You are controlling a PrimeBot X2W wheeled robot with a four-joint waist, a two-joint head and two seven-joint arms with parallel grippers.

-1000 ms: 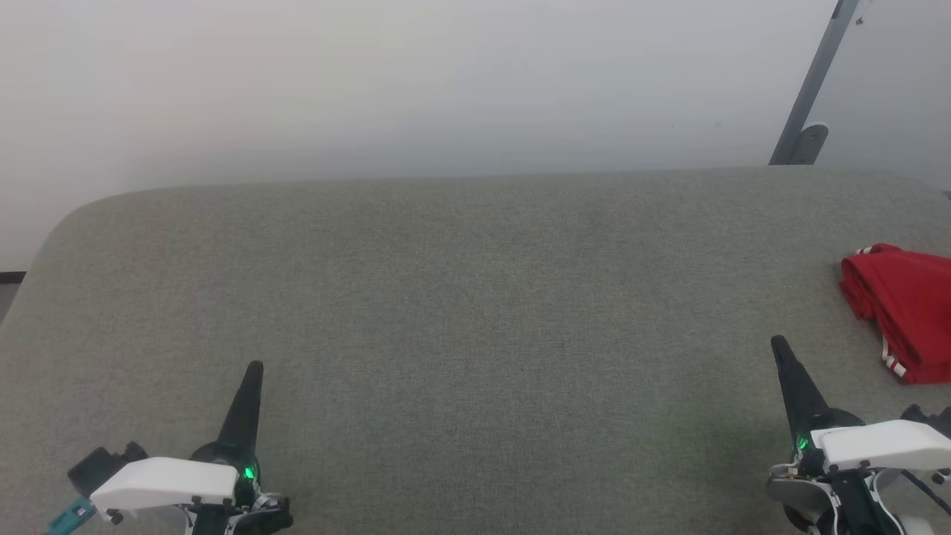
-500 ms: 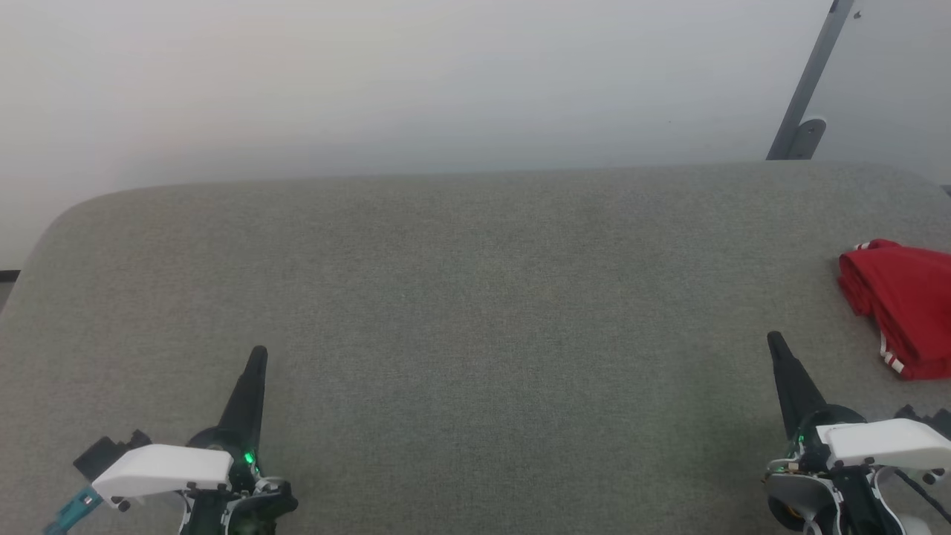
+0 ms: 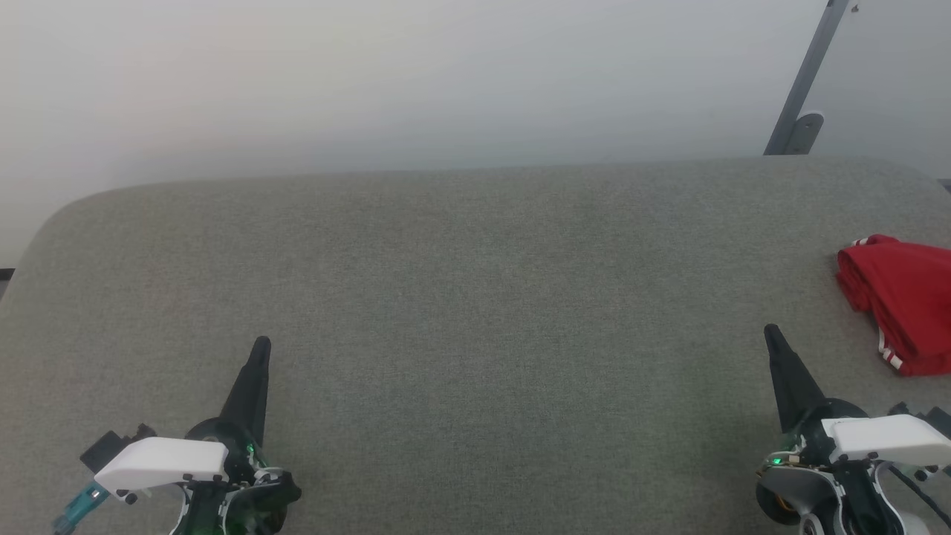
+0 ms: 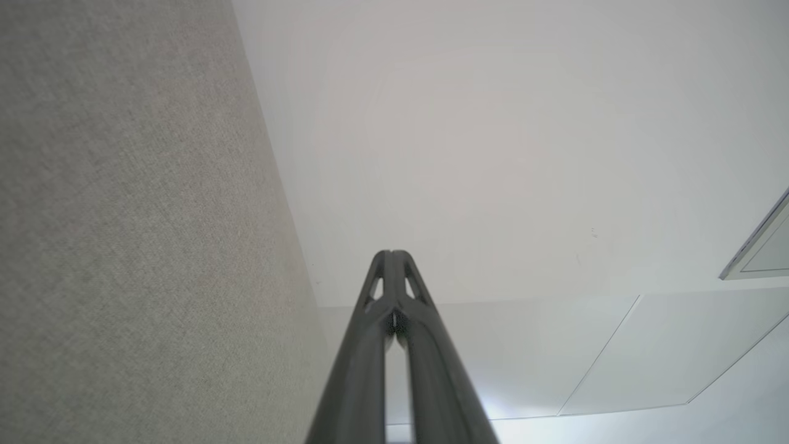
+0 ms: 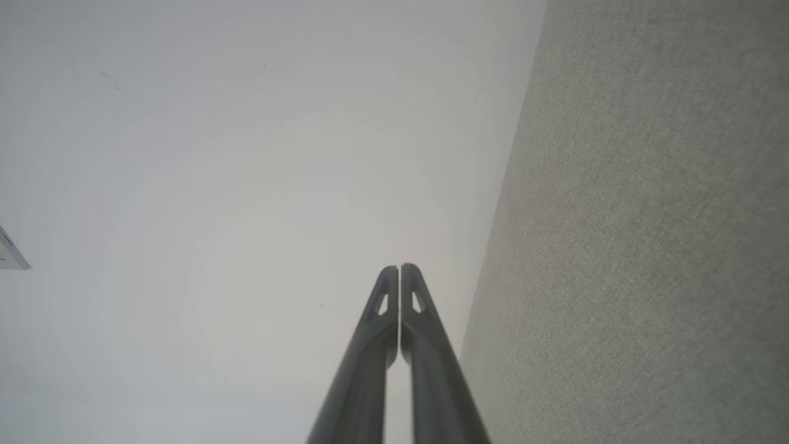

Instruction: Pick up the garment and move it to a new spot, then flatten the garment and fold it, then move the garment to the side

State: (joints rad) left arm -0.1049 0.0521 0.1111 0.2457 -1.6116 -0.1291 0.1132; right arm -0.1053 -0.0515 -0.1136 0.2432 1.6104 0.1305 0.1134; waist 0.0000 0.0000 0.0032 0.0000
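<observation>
The garment [image 3: 906,301] is a red folded bundle with red-and-white striped trim, lying at the far right edge of the head view on the grey fabric surface [image 3: 475,312]. My right gripper [image 3: 770,333] is shut and empty, its tip a short way to the left of and below the garment, apart from it. Far across the surface at the lower left, my left gripper [image 3: 261,345] is shut and empty too. Each wrist view shows its own fingers pressed together: the left gripper [image 4: 392,253] and the right gripper [image 5: 400,266], both pointing past the surface at the pale wall.
A pale wall [image 3: 416,82] rises behind the surface's far edge. A grey metal bracket [image 3: 804,89] slants up at the back right. The surface's rounded left corner [image 3: 52,223] falls away to the floor.
The head view has shifted slightly, so the surface and garment sit a little higher. Both grippers show a touch higher in the picture, still shut.
</observation>
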